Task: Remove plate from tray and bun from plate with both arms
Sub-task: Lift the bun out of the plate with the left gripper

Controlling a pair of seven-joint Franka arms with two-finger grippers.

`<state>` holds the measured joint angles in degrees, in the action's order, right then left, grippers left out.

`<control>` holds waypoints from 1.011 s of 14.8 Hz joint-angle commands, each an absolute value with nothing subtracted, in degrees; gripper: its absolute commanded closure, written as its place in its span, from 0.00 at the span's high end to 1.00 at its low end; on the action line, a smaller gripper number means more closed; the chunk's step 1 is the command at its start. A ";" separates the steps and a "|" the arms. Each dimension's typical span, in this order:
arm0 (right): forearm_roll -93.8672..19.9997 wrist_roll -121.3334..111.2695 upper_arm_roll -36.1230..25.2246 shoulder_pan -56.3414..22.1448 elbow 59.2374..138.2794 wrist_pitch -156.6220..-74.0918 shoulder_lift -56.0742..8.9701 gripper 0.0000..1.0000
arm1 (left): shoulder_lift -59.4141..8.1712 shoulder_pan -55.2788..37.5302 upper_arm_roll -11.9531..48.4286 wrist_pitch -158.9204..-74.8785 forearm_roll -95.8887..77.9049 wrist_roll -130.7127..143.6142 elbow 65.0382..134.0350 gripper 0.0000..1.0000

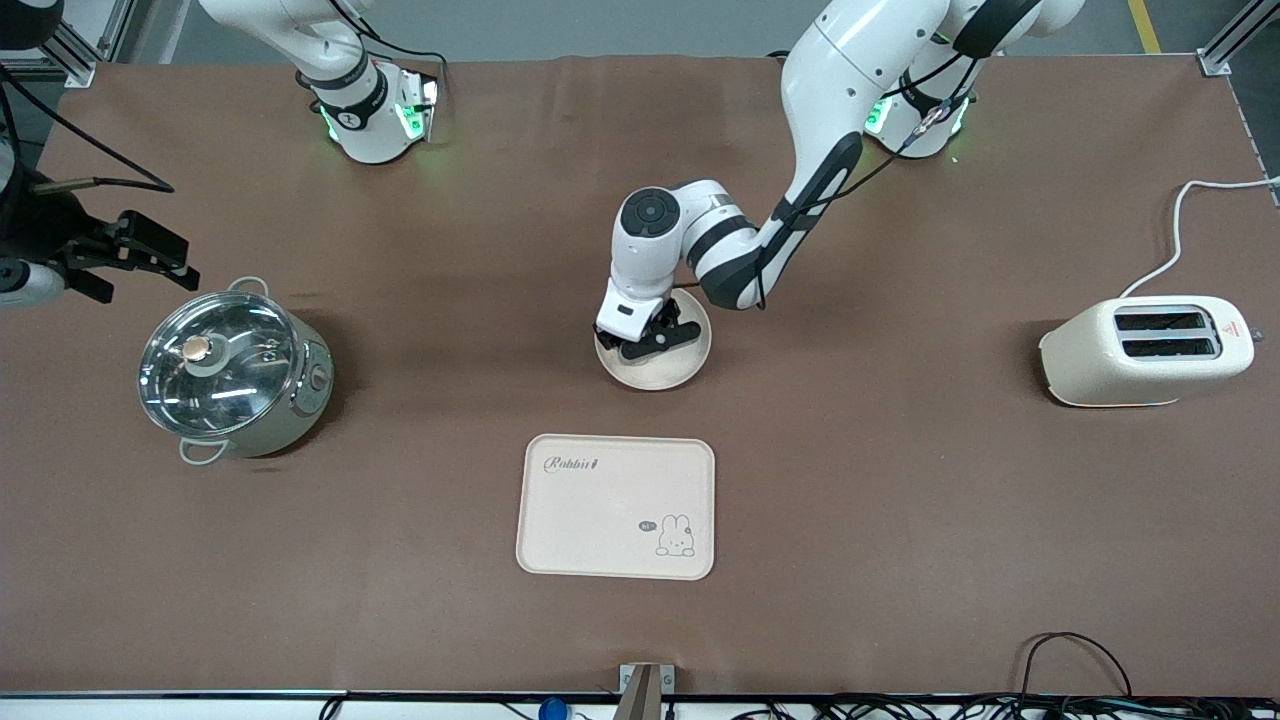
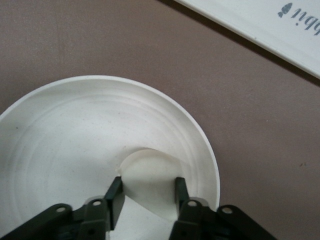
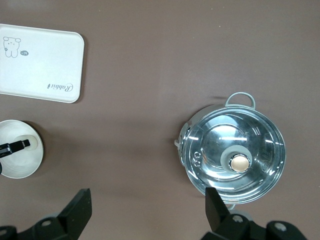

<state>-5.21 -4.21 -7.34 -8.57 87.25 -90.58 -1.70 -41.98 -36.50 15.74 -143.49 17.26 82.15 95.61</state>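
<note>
The tray (image 1: 616, 506) lies empty near the front edge of the surface, and the plate (image 1: 670, 372) stands on the bare surface at the middle. The first step looks done. The left gripper (image 2: 147, 192) sits low in the plate, its jaws half closed around the bun (image 2: 150, 172); next it must grip firmly and lift. The right gripper (image 3: 145, 212) waits over the pot (image 1: 235, 372), jaws wide open and empty.

- Bun (image 2: 150, 175): partly covered by the left gripper (image 2: 148, 192) fingers.
- Plate (image 2: 75, 140): cut off at the left wrist view's edge.
- Tray (image 2: 260, 30): only part of one side visible there.
</note>
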 commanded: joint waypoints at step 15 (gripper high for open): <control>-4.66 -3.16 -7.91 -9.05 84.90 -90.26 -2.20 1.00 | -27.25 -16.28 16.61 -119.18 11.69 38.98 95.71 0.02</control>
